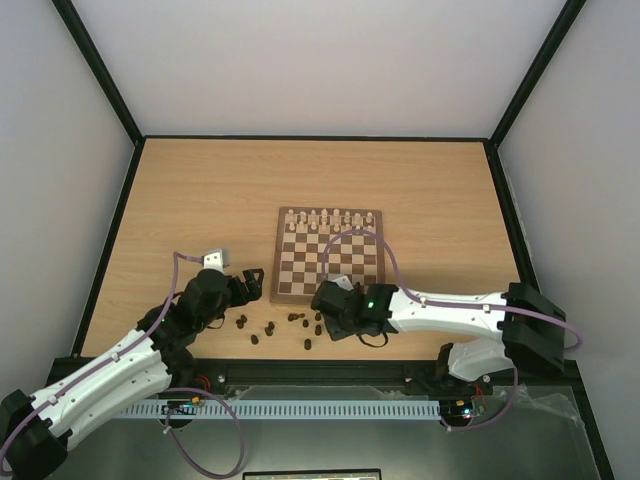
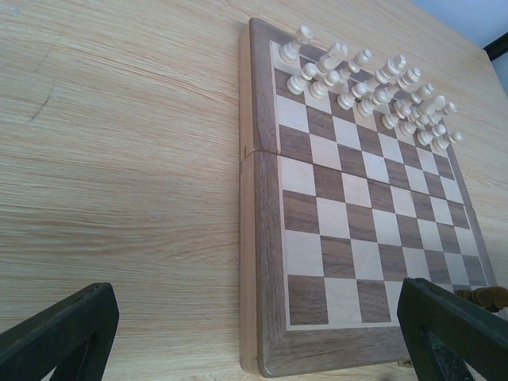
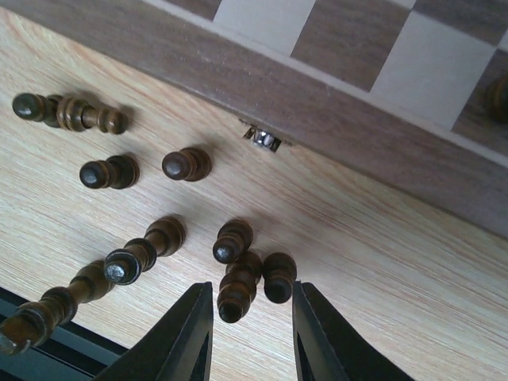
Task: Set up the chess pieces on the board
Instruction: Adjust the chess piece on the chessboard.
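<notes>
The dark chess pieces [image 3: 238, 286] lie scattered on the desk [image 1: 200, 190], just beside the near edge of the board [image 1: 330, 265]; its near rows look all but empty, so almost all is left to do. The pale pieces [image 1: 330, 217] stand at the board's far edge. The right tool [image 3: 251, 298] hovers over the dark pieces, narrowly apart and holding nothing. The left tool [image 2: 255, 290] is wide and empty, at the board's near left corner.

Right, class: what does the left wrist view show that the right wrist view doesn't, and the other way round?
Left wrist only: cream pieces standing in two rows at the far end of the board. Right wrist only: dark pieces lying on the table, and a metal clasp on the board's edge. Both: the board and the table.
</notes>
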You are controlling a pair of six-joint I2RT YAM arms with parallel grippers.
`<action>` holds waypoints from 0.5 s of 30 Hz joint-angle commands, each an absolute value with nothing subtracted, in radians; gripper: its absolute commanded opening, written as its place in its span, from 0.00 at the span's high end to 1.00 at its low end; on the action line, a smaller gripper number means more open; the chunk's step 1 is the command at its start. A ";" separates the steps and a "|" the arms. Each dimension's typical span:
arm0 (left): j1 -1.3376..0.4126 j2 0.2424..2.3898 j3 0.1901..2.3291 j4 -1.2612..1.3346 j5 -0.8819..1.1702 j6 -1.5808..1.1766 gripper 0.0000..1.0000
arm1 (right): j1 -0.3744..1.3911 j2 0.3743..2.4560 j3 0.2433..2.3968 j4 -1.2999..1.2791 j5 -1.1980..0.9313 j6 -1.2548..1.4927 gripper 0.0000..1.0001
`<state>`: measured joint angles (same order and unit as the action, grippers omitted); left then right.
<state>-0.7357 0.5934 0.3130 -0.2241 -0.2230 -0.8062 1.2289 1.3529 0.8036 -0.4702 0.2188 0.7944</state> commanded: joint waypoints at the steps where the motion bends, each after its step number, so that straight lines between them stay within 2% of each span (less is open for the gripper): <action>1: -0.738 0.585 0.328 -0.241 -0.238 -0.820 0.01 | 1.245 1.386 0.790 -0.475 0.194 0.801 0.72; 11: -0.738 0.594 0.321 -0.227 -0.233 -0.822 0.01 | 1.254 1.430 0.782 -0.468 0.172 0.793 0.73; 15: -0.738 0.600 0.318 -0.220 -0.229 -0.824 0.01 | 1.256 1.444 0.779 -0.462 0.167 0.793 0.77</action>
